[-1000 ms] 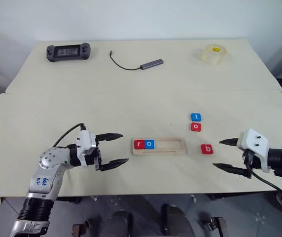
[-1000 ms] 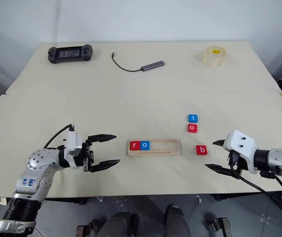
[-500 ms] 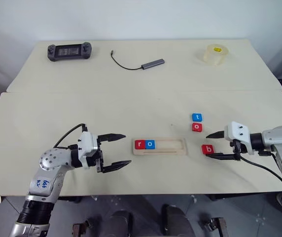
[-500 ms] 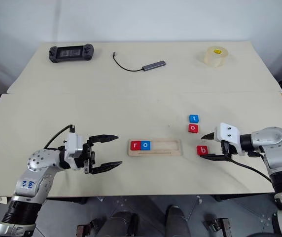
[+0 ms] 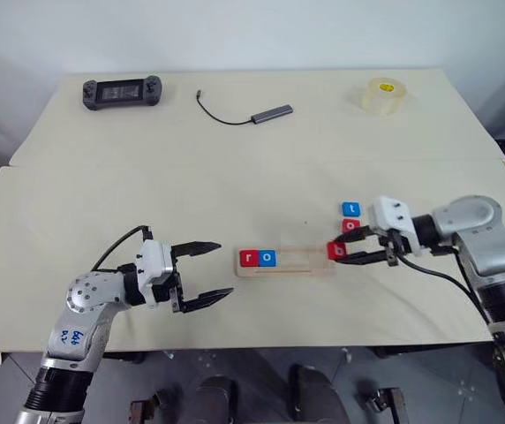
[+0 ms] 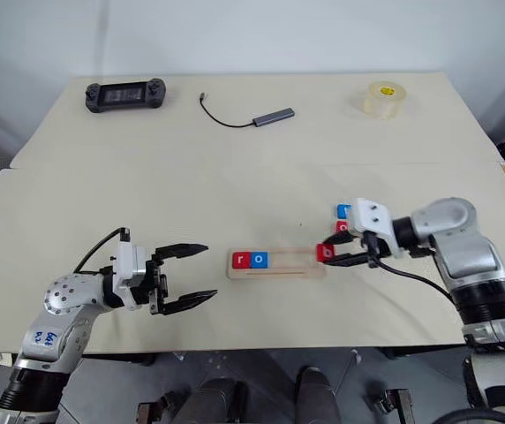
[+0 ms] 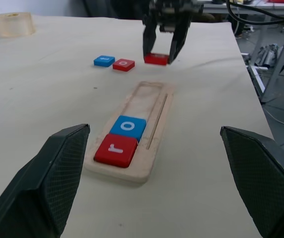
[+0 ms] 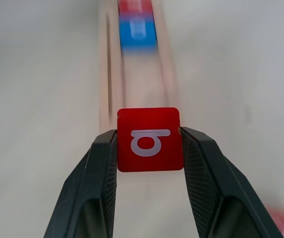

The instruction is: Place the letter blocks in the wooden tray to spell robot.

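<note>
The wooden tray lies at the table's front middle with a red r block and a blue o block at its left end. My right gripper is shut on the red b block, holding it just above the tray's right end. A blue t block and a red o block lie on the table behind my right gripper. To the left of the tray, my left gripper stands open and empty, pointing toward it.
At the back of the table lie a black game controller, a grey USB hub with cable and a roll of clear tape. A seam crosses the table between them and the tray.
My right gripper closed on the red b block, lifted it off the table and carried it left to the tray's right end. My left gripper stayed open in place.
</note>
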Controlling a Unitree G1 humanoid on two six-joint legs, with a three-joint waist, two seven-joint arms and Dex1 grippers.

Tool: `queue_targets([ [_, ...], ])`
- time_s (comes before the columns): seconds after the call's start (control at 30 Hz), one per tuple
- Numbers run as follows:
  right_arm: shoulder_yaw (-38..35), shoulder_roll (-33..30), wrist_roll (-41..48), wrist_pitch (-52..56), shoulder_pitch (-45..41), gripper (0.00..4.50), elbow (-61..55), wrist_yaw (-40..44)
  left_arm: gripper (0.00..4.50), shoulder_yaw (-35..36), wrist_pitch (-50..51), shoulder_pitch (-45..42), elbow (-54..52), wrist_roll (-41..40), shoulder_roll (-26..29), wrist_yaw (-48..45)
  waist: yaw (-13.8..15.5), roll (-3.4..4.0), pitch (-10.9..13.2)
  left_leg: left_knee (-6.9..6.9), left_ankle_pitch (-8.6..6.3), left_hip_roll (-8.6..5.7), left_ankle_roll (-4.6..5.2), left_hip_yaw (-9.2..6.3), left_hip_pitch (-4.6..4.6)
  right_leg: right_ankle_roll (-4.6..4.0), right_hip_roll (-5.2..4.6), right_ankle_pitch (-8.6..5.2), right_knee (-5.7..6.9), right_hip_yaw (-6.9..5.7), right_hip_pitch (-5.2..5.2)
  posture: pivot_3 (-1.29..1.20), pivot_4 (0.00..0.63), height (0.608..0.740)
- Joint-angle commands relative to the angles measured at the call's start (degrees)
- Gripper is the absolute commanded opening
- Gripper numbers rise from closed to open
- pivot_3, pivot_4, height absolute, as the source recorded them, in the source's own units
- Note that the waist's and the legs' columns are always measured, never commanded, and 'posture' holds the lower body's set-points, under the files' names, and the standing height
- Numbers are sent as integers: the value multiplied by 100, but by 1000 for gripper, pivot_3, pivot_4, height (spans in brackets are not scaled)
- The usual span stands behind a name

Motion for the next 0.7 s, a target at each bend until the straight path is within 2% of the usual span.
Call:
queue_targets([
  [0.03, 343, 278, -128, 773, -200, 1465, -519, -308, 4500, 102, -94, 87, -223, 29, 0, 127, 0, -1, 0, 0, 0, 0, 0, -1, 0, -1, 0, 0, 1, -1, -1, 0, 150, 740],
  [0.23, 821, 817, -479, 989, -404, 1465, -487, -739, 4500, 50, -68, 228, -397, 68, -51, 340, 29, 0, 0, 0, -1, -13, 3, -12, -8, -3, -6, -1, 15, -6, -3, 0, 150, 740],
  [0.57, 1002, 970, -654, 853, -507, 1465, -222, -703, 4500, 191, -11, 558, -705, 19, 53, 550, -8, 0, 0, -5, -3, -12, 5, -12, -9, -3, -1, -1, 17, -8, -3, 0, 150, 740],
  [0.7, 938, 988, -466, 1066, -460, 2850, -431, -571, 4500, 200, 6, 588, -745, 18, 65, 609, -7, 0, 0, -5, -3, -12, 5, -12, -9, -3, -1, -1, 17, -8, -3, 0, 150, 740],
])
